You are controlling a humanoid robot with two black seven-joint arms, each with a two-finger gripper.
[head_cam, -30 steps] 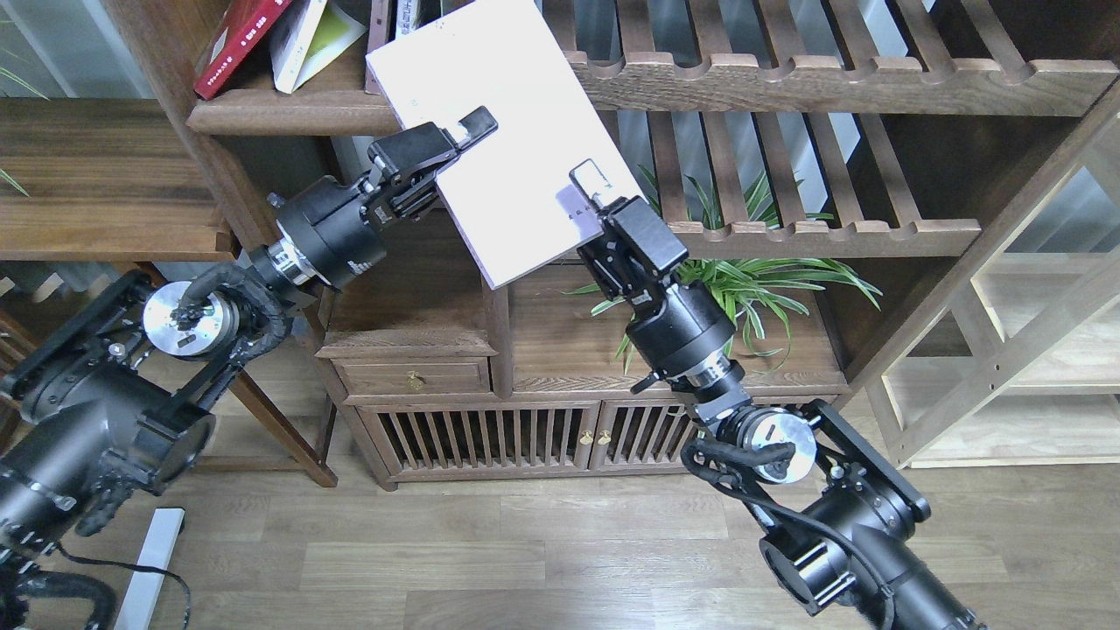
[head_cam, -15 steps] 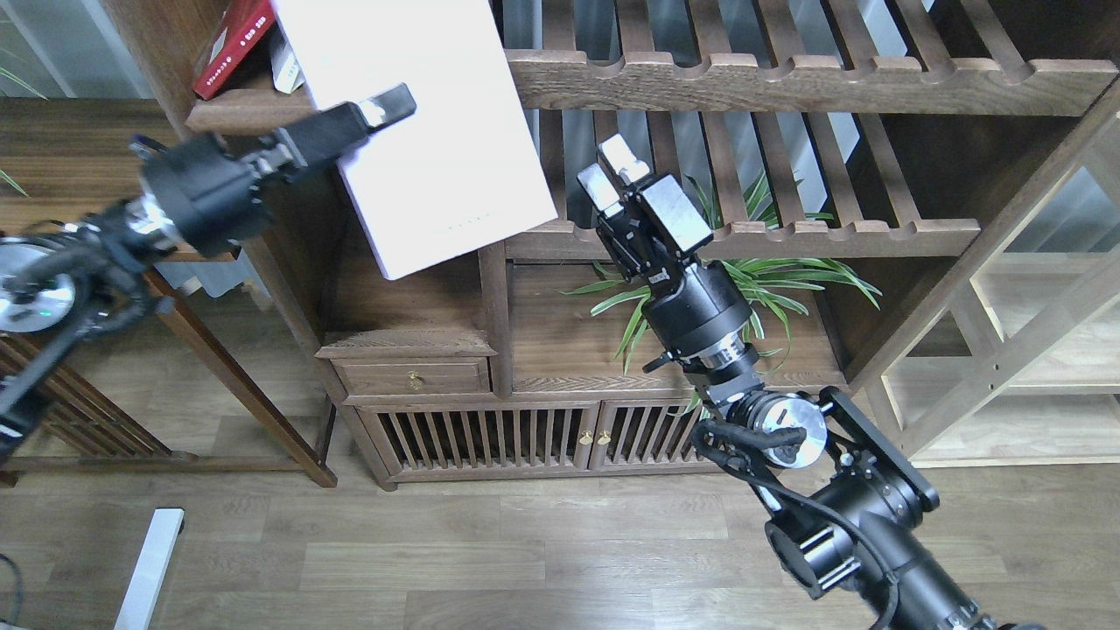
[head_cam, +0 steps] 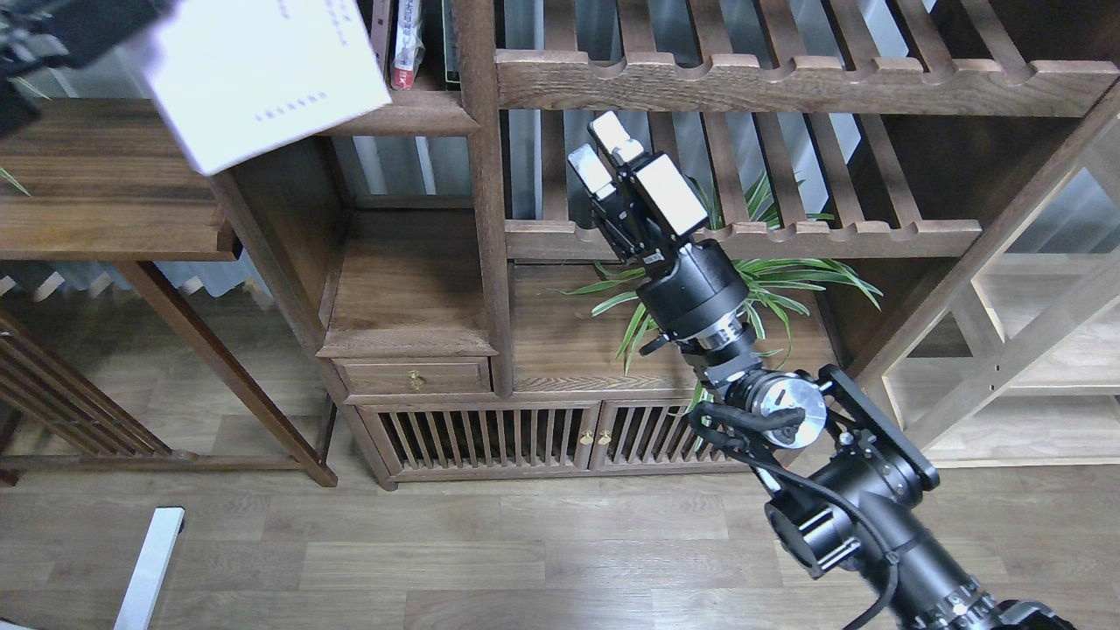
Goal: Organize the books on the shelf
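While the wood-plank floor (head_cam: 490, 560) lay nearest the head camera, the right arm rose from the lower right corner toward the bookcase. The right gripper (head_cam: 604, 150) pointed up and away in front of the slatted racks (head_cam: 787, 83), its two pale-padded fingers standing slightly apart with nothing between them. Just behind its wrist spread the green leaves of a potted plant (head_cam: 779, 280), which sat on the low cabinet (head_cam: 490, 429) with its small drawer and slatted doors.

Farther back and to the upper left, the white book (head_cam: 254, 74) hung tilted in the air, its lower corner out past the left side of the bookcase and its right edge overlapping the front of the shelf (head_cam: 411, 114). Only a blurred dark piece of the left gripper (head_cam: 52, 31) showed at the top left corner, against the book's left edge; whether its fingers clamped the cover could not be made out. On the shelf beyond, a couple of upright book spines (head_cam: 404, 44) stood beside the post. The red and yellow-green books were hidden.
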